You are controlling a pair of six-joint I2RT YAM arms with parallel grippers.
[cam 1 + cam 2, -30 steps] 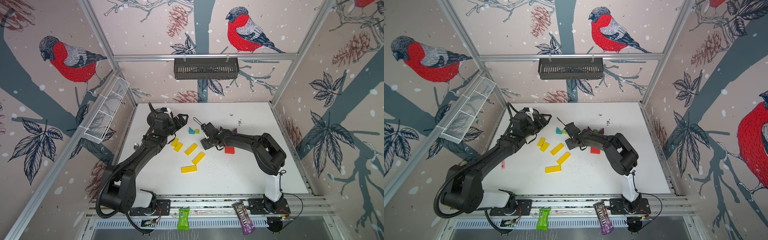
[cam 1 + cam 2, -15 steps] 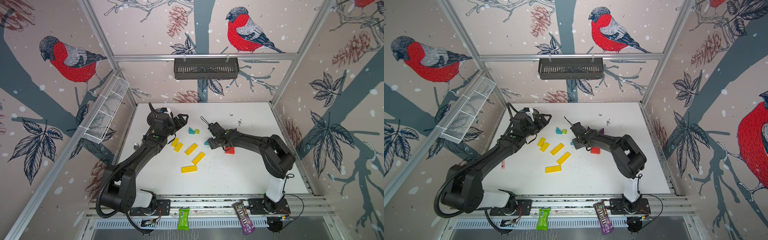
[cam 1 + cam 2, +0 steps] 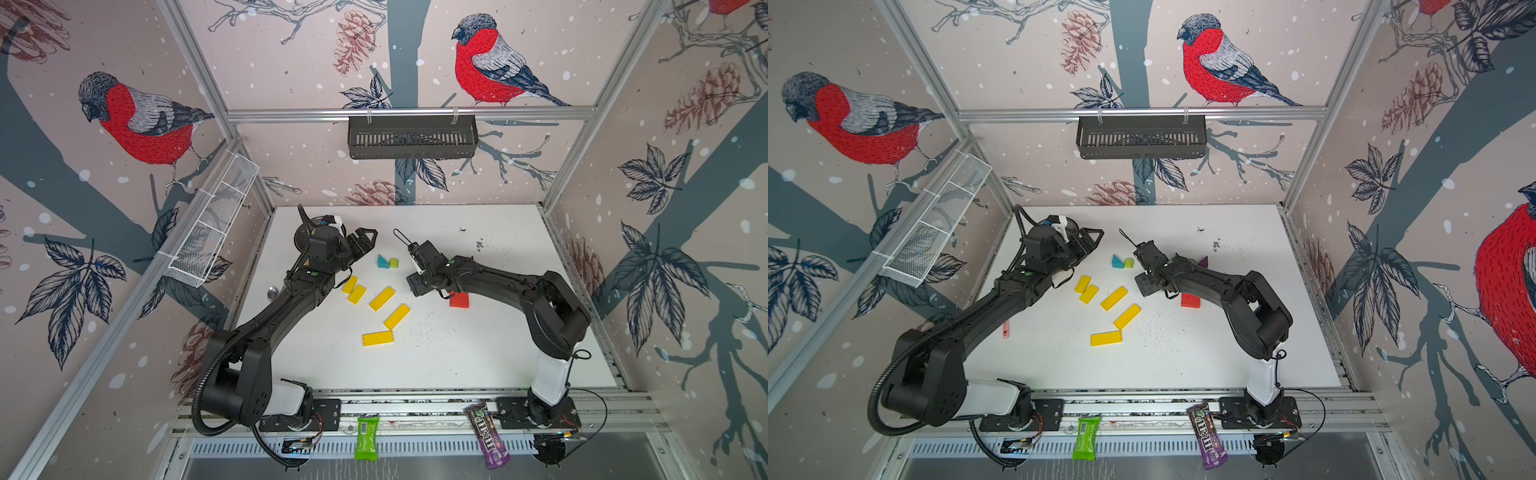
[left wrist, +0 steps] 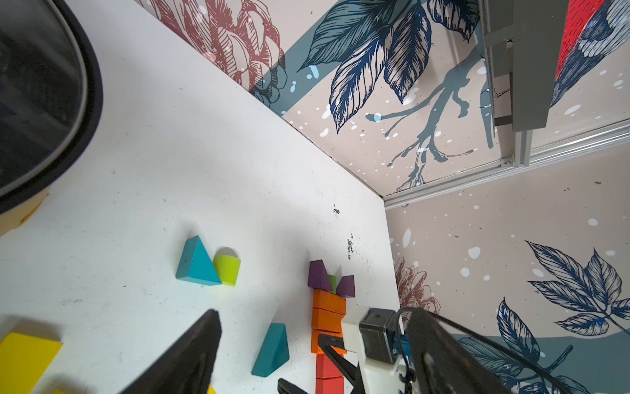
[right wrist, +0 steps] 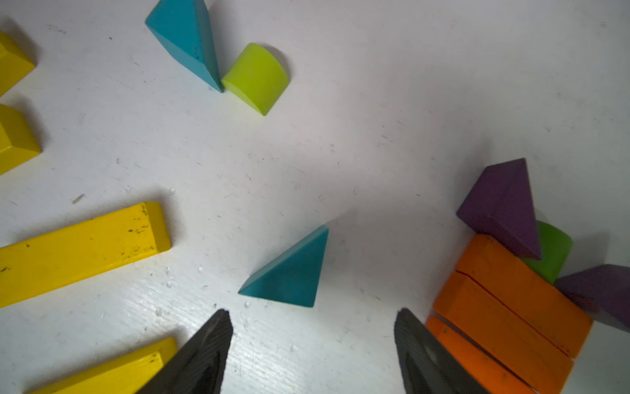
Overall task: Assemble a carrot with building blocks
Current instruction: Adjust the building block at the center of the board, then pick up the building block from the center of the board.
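Wallpaper (image 3: 494, 75) of red-breasted birds, pinecones and dark leaves covers the walls around a white table (image 3: 478, 357), which is scuffed and carries dark specks (image 3: 480, 245) toward its far right. A black basket (image 3: 411, 137) hangs on the far rail and a white wire basket (image 3: 212, 224) on the left wall. A green packet (image 3: 367, 432) and a purple packet (image 3: 487, 434) lie on the near rail.

The building blocks (image 3: 397, 316) sit mid-table. Yellow bars (image 3: 381, 298) are scattered left of centre, and a teal triangle (image 3: 383, 262) touches a lime block (image 3: 393, 262) farther back. Right of centre, orange bars (image 5: 504, 307) lie side by side in a row, with purple triangles (image 5: 501, 204) and a green piece (image 5: 552, 252) at its far end and a red block (image 3: 459, 300) at its near end. A second teal triangle (image 5: 289, 273) lies alone just left of that row.

The right gripper (image 5: 313, 315) is released and empty, its tips just short of that triangle, one finger beside the orange bars. The left gripper (image 3: 366, 245) hangs at the far left with jaws apart, grasping nothing, near a yellow pot (image 4: 20, 211) with a dark lid (image 4: 41, 102).
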